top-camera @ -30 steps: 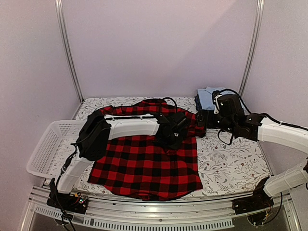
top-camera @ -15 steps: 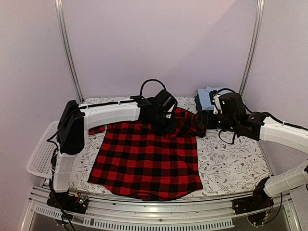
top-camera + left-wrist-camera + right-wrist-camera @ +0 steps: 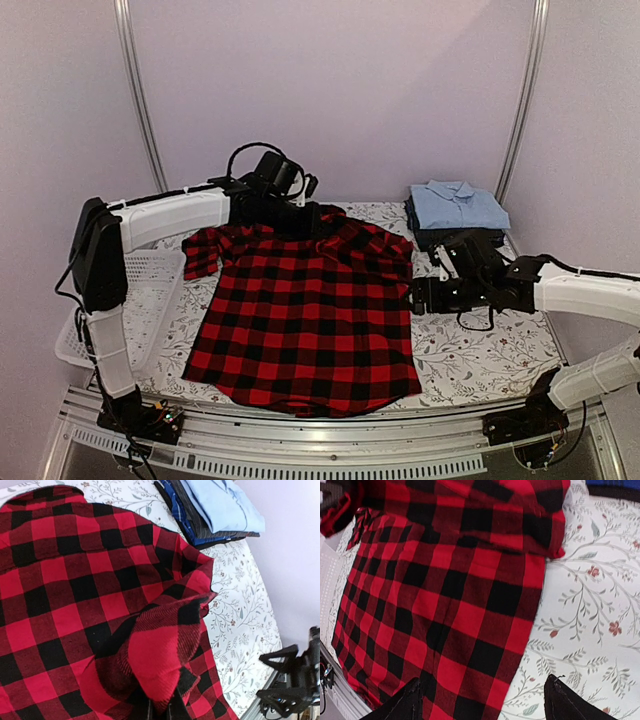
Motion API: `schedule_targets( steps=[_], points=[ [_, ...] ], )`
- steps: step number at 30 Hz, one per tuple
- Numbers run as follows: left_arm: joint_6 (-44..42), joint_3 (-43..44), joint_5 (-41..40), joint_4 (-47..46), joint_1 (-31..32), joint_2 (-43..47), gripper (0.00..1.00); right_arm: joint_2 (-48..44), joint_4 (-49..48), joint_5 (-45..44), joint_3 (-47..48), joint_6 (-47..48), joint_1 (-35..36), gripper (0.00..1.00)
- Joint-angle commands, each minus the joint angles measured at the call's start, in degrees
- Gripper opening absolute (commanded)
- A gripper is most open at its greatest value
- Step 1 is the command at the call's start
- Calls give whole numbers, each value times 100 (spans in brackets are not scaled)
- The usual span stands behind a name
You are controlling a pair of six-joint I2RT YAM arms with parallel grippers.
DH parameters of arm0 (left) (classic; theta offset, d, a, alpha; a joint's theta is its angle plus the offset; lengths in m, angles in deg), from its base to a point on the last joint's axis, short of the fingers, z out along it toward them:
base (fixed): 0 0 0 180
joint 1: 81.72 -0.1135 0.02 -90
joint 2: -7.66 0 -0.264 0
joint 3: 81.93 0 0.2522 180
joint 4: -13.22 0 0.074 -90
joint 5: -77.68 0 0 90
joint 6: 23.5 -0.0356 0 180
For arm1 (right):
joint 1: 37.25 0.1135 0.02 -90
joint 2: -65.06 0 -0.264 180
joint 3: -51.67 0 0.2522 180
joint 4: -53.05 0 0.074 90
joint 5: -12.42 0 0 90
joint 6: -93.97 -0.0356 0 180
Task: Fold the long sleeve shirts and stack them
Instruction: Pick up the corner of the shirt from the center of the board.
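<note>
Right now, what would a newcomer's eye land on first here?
The big red-and-black checked shirt spread across the middle of the table, with the left tool pinching a bunched fold of it at the far edge. Next, the stack of folded shirts, light blue on top, in the far right corner, and the white basket at the left edge.

White arms (image 3: 170,215) w/ blk joints (image 3: 98,262), cables (image 3: 236,153) & fingers (image 3: 402,706).
</note>
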Motion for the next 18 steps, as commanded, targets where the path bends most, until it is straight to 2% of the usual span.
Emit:
schedule_targets(
  steps=[1,10,14,18],
  points=[
    [-112,-9,541,-294,-249,284,0,-245,362,262,-442,-995,623,81],
    [-85,-128,959,-284,-547,619,0,-514,338,-303,-1254,-3294,2180,68],
    [3,-290,1091,-284,-592,860,0,-306,266,-484,-1396,-4047,2575,60],
    [38,-511,1058,-224,-615,1124,0,-203,262,-613,-1471,-4497,2841,55]
  ],
)
